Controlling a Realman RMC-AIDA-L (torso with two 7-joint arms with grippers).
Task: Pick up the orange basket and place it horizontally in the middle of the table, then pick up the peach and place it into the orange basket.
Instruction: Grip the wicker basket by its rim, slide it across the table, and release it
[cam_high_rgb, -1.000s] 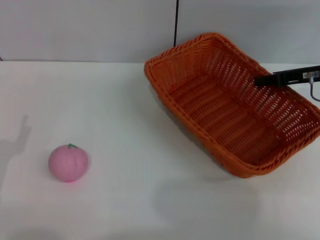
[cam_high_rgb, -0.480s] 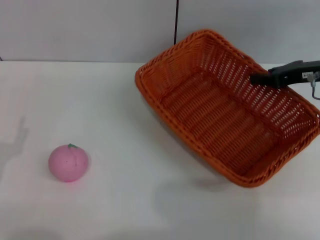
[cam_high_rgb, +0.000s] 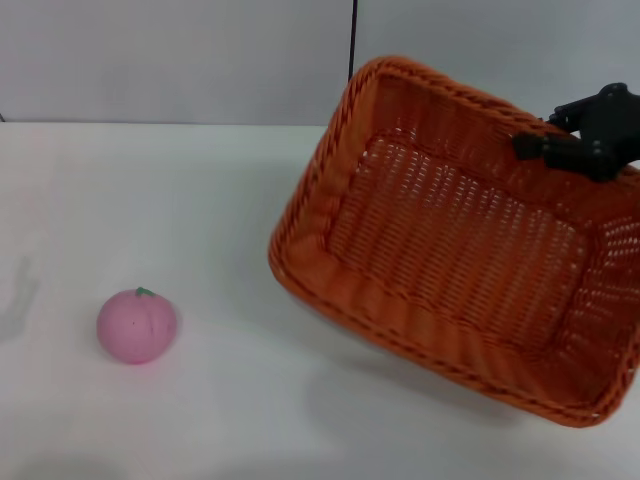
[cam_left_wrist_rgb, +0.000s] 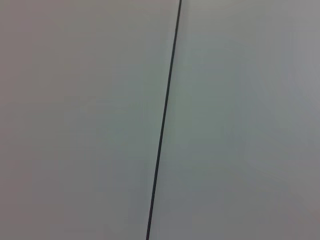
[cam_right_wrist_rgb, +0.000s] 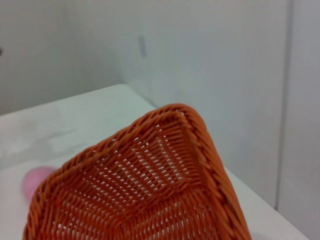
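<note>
The orange basket (cam_high_rgb: 460, 250) hangs tilted above the right half of the white table (cam_high_rgb: 180, 200), its open side turned toward my head camera. My right gripper (cam_high_rgb: 535, 147) is shut on the basket's far rim near the upper right corner. The right wrist view looks down into the orange basket (cam_right_wrist_rgb: 145, 195) from its rim. The pink peach (cam_high_rgb: 137, 325) rests on the table at the front left, well apart from the basket. In the right wrist view the peach (cam_right_wrist_rgb: 34, 182) peeks out past the basket's edge. My left gripper is out of view.
A grey wall (cam_high_rgb: 180, 60) with a dark vertical seam (cam_high_rgb: 353, 45) stands behind the table. The left wrist view shows only that wall and the seam (cam_left_wrist_rgb: 164, 120). A faint arm shadow (cam_high_rgb: 20, 290) lies on the table's left edge.
My right gripper has lifted and turned the basket: it rose, tipped its open side toward the camera, and its near end swung toward the front. The peach has not moved.
</note>
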